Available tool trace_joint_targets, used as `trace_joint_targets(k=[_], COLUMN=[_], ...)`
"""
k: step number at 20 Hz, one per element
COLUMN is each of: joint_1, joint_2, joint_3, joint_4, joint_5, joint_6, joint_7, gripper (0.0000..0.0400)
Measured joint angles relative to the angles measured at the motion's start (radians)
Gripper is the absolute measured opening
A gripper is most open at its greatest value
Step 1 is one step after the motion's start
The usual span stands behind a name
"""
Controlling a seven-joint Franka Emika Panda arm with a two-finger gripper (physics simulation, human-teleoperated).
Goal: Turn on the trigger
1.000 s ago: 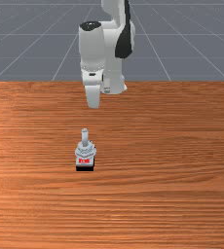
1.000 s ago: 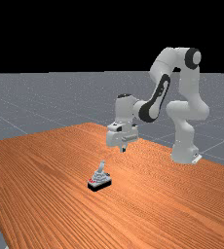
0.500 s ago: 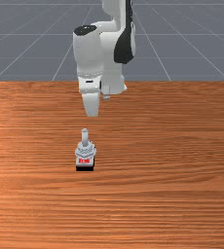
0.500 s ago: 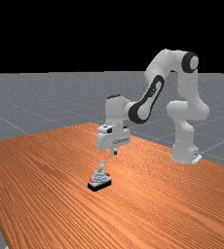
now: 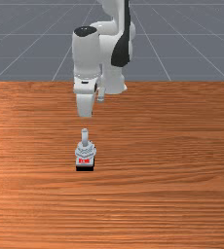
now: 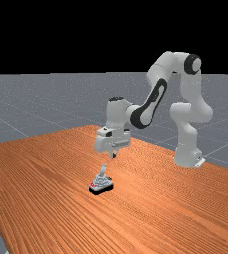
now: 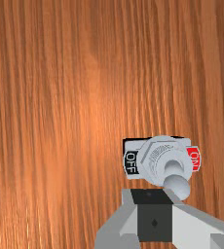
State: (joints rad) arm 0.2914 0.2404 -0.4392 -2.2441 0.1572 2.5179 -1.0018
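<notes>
The gripper (image 6: 114,155) is up near the switch (image 6: 101,184).
It is pinched closed with nothing in it. The switch sits on the table (image 6: 150,208), lower down, not touching it.

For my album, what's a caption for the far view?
White robot hand hovers near a grey lever switch on orange-brown wood.

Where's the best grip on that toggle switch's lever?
I'd pinch the lever just below its rounded tip, from above, on the two sides facing neither the OFF label nor the ON label: it's slim and rises above the wider body.
</notes>
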Motion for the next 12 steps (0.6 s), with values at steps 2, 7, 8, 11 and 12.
trace_joint_targets(k=[2,7,8,11,12], joint_1=[0.002,0.019,0.013,0.011,-0.006], joint_2=[-0.003,-0.040,-0.044,-0.049,-0.038], joint_3=[0.011,0.009,0.012,0.015,0.031], joint_4=[-0.002,-0.052,-0.052,-0.074,-0.069], joint_5=[0.018,-0.004,0.010,0.017,0.075], joint_6=[-0.002,0.015,-0.011,0.022,0.021], joint_7=[-0.005,0.016,0.002,-0.014,-0.057], gripper=[0.0000,0.0000,0.0000,0.0000,0.0000])
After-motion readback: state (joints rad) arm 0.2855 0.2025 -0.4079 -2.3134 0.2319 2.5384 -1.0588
